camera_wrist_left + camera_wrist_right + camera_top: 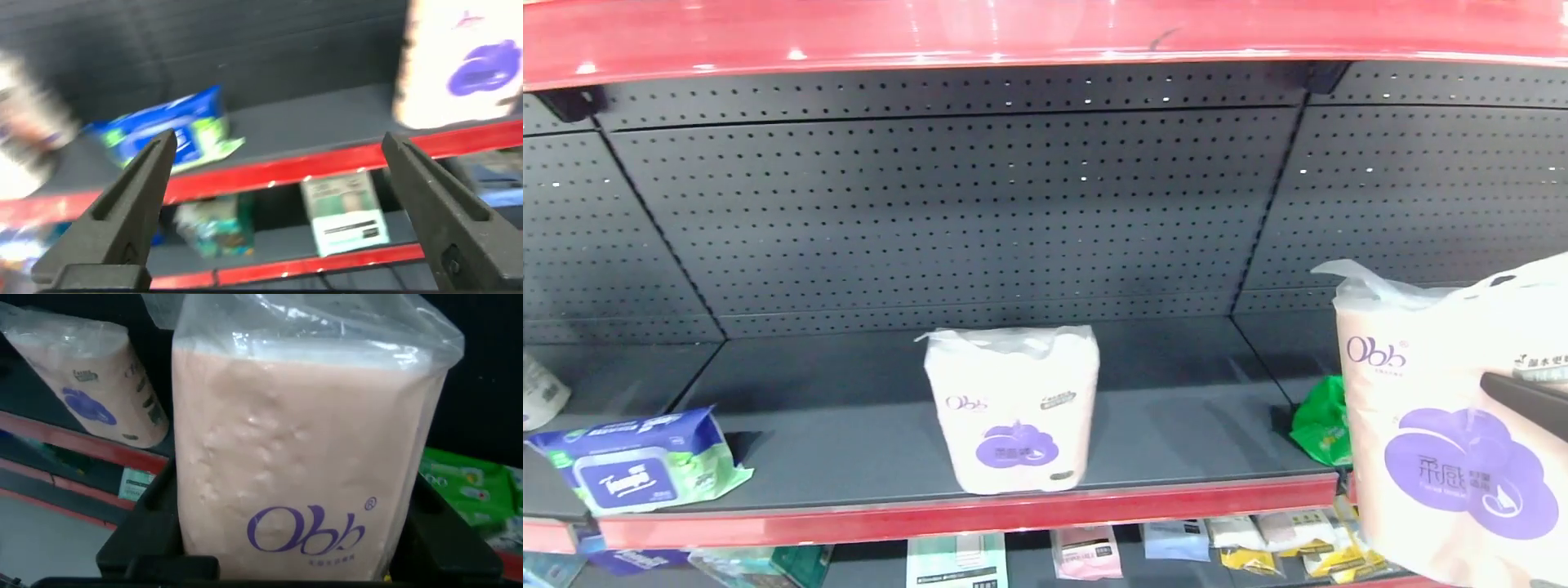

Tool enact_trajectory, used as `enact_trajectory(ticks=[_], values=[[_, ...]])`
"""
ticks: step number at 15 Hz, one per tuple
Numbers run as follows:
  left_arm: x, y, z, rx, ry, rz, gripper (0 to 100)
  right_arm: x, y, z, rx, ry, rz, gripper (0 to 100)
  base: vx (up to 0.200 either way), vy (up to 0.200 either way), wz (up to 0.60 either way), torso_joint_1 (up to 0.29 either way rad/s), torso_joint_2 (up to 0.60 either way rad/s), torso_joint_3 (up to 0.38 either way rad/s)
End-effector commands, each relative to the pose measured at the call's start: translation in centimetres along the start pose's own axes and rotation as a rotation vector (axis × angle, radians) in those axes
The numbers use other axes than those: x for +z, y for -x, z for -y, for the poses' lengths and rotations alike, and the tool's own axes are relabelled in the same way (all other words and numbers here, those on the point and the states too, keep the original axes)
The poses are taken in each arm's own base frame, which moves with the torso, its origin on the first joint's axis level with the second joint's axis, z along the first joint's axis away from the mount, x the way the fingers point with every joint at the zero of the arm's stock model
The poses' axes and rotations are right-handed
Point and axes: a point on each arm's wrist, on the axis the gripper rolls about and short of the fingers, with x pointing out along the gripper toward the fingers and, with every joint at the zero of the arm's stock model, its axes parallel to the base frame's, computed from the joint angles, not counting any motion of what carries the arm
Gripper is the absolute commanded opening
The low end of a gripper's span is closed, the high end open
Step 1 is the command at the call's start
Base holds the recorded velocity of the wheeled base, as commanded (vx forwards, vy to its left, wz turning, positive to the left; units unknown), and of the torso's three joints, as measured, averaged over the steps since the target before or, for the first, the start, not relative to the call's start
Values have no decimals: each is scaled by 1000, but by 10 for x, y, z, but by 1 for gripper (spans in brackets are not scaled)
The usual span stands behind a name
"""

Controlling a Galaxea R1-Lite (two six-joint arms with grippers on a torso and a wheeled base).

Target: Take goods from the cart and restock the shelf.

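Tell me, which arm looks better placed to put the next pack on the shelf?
Right. The right pincer grips a tissue pack held up in front of the shelf; the left pincer is open and empty.

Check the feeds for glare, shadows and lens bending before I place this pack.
Head view: white glare spots on the glossy red upper shelf lip, whose edge bows; the blue plastic wipes pack throws a shadow on the dark grey shelf board. Right wrist view: sheen on the clear-wrapped pink tissue pack in the right end effector.
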Motion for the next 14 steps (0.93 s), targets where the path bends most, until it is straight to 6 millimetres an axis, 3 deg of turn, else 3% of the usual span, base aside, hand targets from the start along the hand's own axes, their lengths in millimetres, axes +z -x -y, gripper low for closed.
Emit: enact_trajectory(ticks=[1,7,10,14], values=[[0,0,0,0,-1,2,100,0,0,0,1,0,-2,0,0,0,600,2,2,-2],[-2,-1,0,-9,30,-6,100,-3,-17,2,6,22,-60,0,0,0,100,0,0,0],[-18,-18,0,-2,27,8,100,-6,-46,5,40,10,-93,0,0,0,0,0,0,0],[-33,-33,1,-50,89,60,100,-8,-65,6,86,10,-123,0,0,0,0,0,0,0]])
